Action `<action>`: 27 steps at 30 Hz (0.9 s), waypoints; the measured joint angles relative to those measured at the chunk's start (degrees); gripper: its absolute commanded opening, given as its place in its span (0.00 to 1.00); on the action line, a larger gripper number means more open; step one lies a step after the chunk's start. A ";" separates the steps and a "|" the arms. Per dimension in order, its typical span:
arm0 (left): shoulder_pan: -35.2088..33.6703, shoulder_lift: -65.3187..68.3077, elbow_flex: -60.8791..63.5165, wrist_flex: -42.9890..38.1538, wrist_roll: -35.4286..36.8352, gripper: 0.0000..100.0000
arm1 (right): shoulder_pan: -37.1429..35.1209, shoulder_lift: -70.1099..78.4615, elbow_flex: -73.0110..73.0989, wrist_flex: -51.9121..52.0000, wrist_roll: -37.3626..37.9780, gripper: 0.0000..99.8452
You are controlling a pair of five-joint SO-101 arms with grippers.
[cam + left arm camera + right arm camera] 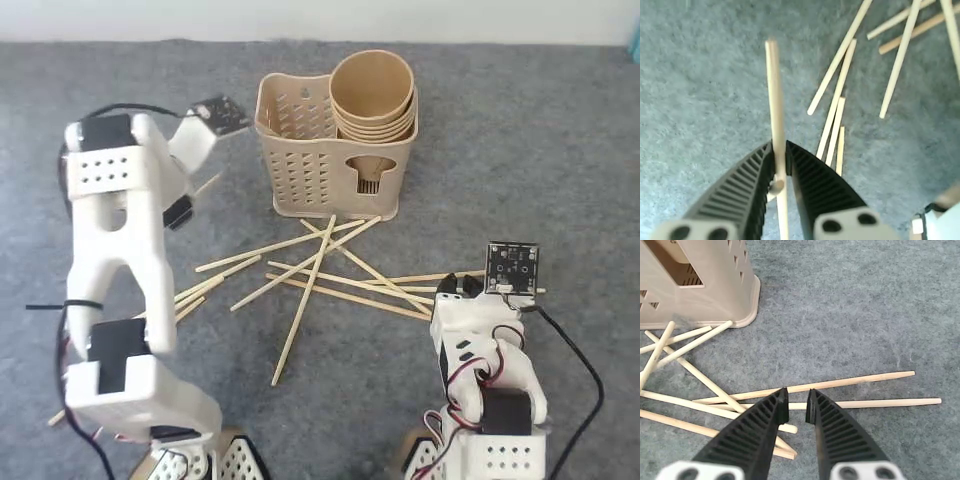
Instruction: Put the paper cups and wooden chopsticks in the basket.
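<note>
Left wrist view has our left gripper (780,146) clamped on one held chopstick (774,90). It is pinched nearer its middle, so a good length runs out on both sides of the jaws, lifted clear of the grey counter (700,75). We judge that grip to be deliberate: a stick held this way can be tipped and fed point-first into a tall, narrow container.

From the high view, the basket (300,170) stands upright at the far middle of the counter. The paper cups (372,85) are already nested in one stack in its right part, leaning slightly out over the rim. That leaves the part beside them free for sticks, and we take the cup half of the task to be done.

The loose chopsticks (320,275) lie in a crossed scatter just in front of the basket, between the two arms, and several touch or overlap one another. A few more lie near the left arm (130,230).

Our right gripper (797,399) is narrowly parted with nothing between its jaws. It is poised just above two sticks that lie almost parallel at the edge of the scatter, their left ends running into the tangle. We think that spot is chosen because a clear stretch of stick can be gripped cleanly, whereas a crossed one could drag its neighbours.
</note>
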 measured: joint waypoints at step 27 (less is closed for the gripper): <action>16.62 0.00 -48.97 -5.36 41.67 0.01 | 0.00 0.00 0.00 0.00 0.00 0.08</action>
